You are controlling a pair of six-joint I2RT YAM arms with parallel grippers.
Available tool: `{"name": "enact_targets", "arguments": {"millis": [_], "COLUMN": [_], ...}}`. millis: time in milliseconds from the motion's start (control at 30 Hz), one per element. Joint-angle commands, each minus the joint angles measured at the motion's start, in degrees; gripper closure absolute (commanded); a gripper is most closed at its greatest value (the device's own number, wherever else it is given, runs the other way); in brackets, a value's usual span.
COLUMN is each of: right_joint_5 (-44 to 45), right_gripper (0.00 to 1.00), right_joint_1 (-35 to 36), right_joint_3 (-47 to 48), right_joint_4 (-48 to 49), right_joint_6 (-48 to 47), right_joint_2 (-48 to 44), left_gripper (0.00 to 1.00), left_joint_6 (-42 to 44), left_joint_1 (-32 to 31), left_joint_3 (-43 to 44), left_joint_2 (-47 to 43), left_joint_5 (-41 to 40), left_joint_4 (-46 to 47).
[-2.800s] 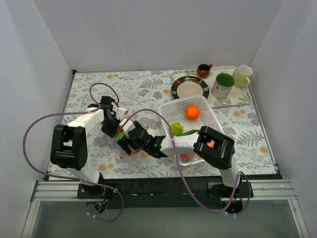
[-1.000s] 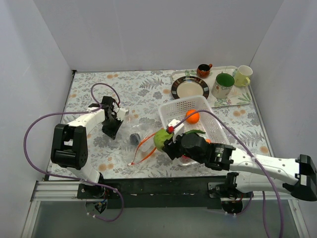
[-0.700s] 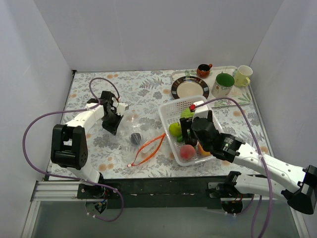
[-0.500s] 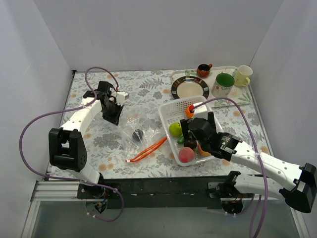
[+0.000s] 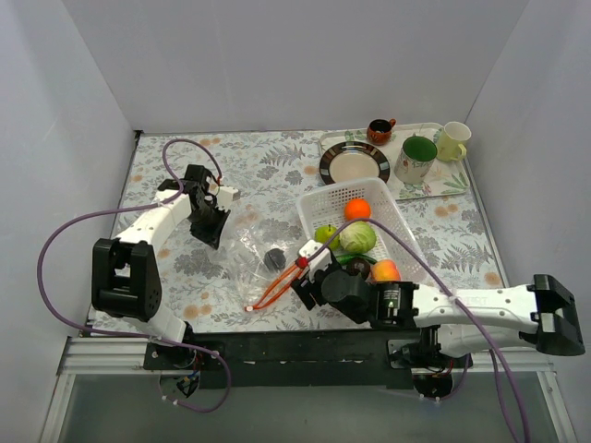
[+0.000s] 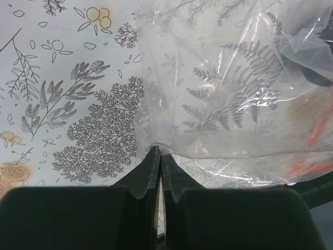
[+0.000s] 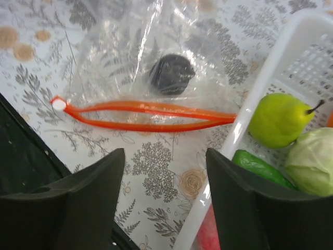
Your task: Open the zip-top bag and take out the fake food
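Note:
The clear zip-top bag (image 5: 251, 251) lies flat left of the basket, its orange-red zip strip (image 5: 274, 286) parted into a long loop (image 7: 145, 117). A small dark piece (image 5: 274, 258) is still inside it (image 7: 171, 74). My left gripper (image 5: 207, 229) is shut on the bag's far corner (image 6: 158, 151). My right gripper (image 5: 303, 279) is open and empty, well above the table just short of the zip strip (image 7: 165, 156). The white basket (image 5: 404, 238) holds an orange ball (image 5: 358, 209), a lime-green pear (image 7: 278, 120), a pale green cabbage-like piece (image 5: 358, 237), a dark green piece (image 7: 257, 166) and a pink-red peach (image 5: 385, 270).
The basket's white rim (image 7: 250, 130) is close to my right fingers. A tray (image 5: 427, 185) at the back right carries a brown-rimmed plate (image 5: 354, 163), a green mug (image 5: 416, 159), a yellow cup (image 5: 452, 140) and a small dark cup (image 5: 379, 130).
My right arm has swung from above the basket left to the bag's mouth. A pale green piece now shows in the basket. My left gripper still holds the bag corner.

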Motion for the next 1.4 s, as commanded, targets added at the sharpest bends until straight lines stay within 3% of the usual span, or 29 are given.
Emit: {"name": "enact_targets", "arguments": {"millis": [0, 167, 300, 667, 833, 1167, 1367], "right_joint_5": [-2.85, -3.9, -4.43, -10.4, -12.16, -15.24, -11.3], "right_gripper": [0.36, 0.41, 0.26, 0.18, 0.02, 0.02, 0.02], "right_joint_1": [1.03, 1.03, 0.6, -6.69, -10.12, -11.53, -13.29], "right_joint_3": [-6.59, -8.27, -6.61, 1.13, 4.03, 11.06, 15.02], "right_joint_4": [13.72, 21.98, 27.53, 33.6, 35.18, 39.76, 39.4], "right_joint_6": [0.15, -0.46, -3.27, -5.38, -5.82, -6.0, -4.33], "right_joint_2": [3.82, 10.06, 18.3, 33.27, 37.57, 45.75, 49.97], "left_gripper": [1.0, 1.0, 1.0, 1.0, 1.0, 1.0, 1.0], "left_joint_6": [0.79, 1.23, 1.32, 2.64, 3.6, 4.39, 5.63], "left_joint_1": [0.07, 0.07, 0.07, 0.16, 0.07, 0.07, 0.07], "left_joint_3": [-1.02, -2.95, -4.28, -6.03, -6.38, -6.91, -7.09], "left_joint_2": [-2.96, -2.26, -0.94, 1.17, 1.26, 3.1, 3.46], "left_joint_5": [-2.43, -4.27, -4.71, -6.12, -6.3, -5.59, -4.28], "left_joint_4": [1.69, 3.62, 5.03, 6.97, 6.88, 7.05, 5.38]}}
